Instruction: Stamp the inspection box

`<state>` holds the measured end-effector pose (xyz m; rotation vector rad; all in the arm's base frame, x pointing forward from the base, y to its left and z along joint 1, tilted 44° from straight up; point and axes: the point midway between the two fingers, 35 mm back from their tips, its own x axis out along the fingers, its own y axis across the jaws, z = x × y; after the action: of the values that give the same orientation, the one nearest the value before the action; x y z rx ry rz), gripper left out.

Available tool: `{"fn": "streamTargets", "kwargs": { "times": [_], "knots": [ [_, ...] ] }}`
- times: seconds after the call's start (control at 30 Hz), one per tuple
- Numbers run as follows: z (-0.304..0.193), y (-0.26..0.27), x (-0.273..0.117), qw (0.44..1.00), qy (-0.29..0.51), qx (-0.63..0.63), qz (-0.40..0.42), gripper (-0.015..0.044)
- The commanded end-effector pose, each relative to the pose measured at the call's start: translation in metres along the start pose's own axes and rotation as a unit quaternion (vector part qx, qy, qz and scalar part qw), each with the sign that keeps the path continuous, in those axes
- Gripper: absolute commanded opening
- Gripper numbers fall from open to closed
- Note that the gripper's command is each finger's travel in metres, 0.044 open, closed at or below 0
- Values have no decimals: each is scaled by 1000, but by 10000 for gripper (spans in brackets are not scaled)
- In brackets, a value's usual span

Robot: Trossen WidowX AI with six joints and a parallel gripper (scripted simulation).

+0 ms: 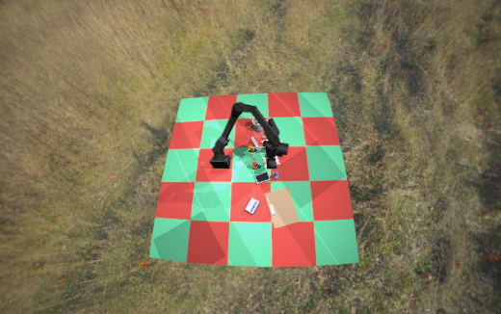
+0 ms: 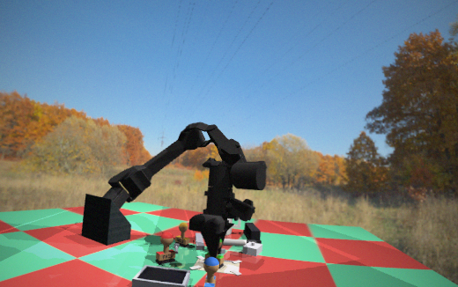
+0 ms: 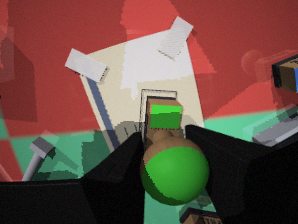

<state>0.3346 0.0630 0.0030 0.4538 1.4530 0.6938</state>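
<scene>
Stamp (image 3: 173,171): glossy green knob; card (image 3: 149,72): matt paper.

A red-and-green checkered mat (image 1: 207,241) carries stamps, an ink pad (image 2: 161,276) and cardboard (image 1: 284,208).

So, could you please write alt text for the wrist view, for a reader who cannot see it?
The gripper is shut on a green-knobbed stamp, whose green base sits over the outlined box on a pale card. The card lies on a red and green surface, with paper scraps at its corners.
</scene>
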Motion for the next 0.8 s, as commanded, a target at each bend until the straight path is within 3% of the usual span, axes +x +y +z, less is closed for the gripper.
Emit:
{"fn": "streamTargets", "kwargs": {
  "times": [0.0,0.77],
  "knots": [
    [1,1,-2,1000,-1,-2,2,0],
    [2,-1,-26,1000,-1,-1,1,0]
  ]
}}
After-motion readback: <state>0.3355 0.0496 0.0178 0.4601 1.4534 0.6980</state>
